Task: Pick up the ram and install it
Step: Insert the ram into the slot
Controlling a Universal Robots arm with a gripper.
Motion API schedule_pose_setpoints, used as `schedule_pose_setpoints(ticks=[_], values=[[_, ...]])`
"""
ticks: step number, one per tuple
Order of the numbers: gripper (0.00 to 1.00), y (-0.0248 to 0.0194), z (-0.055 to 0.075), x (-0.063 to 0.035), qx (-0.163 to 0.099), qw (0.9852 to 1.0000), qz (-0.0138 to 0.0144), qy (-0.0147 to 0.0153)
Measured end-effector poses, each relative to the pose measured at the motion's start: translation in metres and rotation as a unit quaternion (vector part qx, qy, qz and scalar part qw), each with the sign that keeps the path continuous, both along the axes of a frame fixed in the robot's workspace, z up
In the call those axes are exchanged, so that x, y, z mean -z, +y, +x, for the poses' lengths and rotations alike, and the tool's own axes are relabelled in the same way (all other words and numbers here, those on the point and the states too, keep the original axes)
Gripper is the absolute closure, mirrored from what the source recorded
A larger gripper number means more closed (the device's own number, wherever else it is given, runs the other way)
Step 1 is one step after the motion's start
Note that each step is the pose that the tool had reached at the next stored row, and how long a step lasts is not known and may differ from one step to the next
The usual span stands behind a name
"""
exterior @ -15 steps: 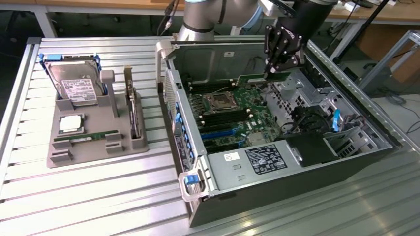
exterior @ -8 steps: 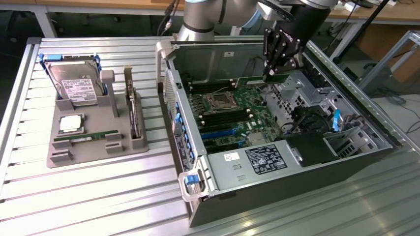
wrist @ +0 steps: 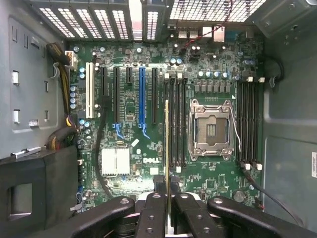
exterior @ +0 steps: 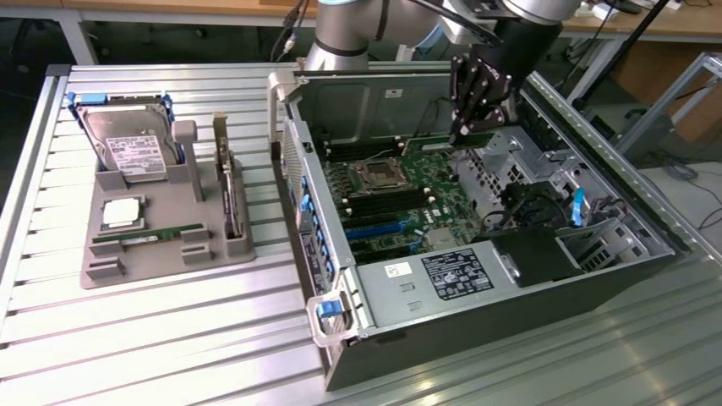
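Observation:
My gripper [exterior: 465,128] hangs inside the open computer case [exterior: 474,288], above the motherboard [exterior: 412,203]. Its fingers are shut on the ram [exterior: 440,140], a thin green stick held level over the board's far side. In the wrist view the ram [wrist: 167,144] appears edge-on, running out from between the black fingers [wrist: 153,213] of the gripper [wrist: 167,198]. It lies parallel to the black memory slots [wrist: 176,124] beside the empty processor socket [wrist: 212,130], just off their side. A second identical green stick [exterior: 147,234] lies in the grey holder [exterior: 158,258].
The grey holder on the exterior view's left also carries a hard drive [exterior: 130,152], a square silver processor [exterior: 122,211] and an upright expansion card [exterior: 229,199]. More memory slots [wrist: 250,124] sit past the socket. Cables [wrist: 64,99] and the case walls surround the board.

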State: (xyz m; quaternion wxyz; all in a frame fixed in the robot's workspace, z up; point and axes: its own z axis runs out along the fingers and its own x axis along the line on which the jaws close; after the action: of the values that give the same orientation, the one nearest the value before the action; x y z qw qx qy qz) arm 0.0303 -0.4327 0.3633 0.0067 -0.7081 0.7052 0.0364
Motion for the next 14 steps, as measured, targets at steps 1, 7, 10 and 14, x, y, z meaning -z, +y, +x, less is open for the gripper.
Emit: schedule_pose_setpoints(ticks=[1, 7, 10, 14], values=[[0.87, 0.0000, 0.000, 0.0010, 0.000, 1.0000, 0.0001, 0.0000], [0.87, 0.0000, 0.000, 0.0079, 0.000, 1.0000, 0.0000, 0.0000], [0.87, 0.0000, 0.000, 0.0112, 0.000, 1.0000, 0.0000, 0.0000], [0.87, 0.0000, 0.000, 0.0149, 0.000, 1.0000, 0.0000, 0.0000]])
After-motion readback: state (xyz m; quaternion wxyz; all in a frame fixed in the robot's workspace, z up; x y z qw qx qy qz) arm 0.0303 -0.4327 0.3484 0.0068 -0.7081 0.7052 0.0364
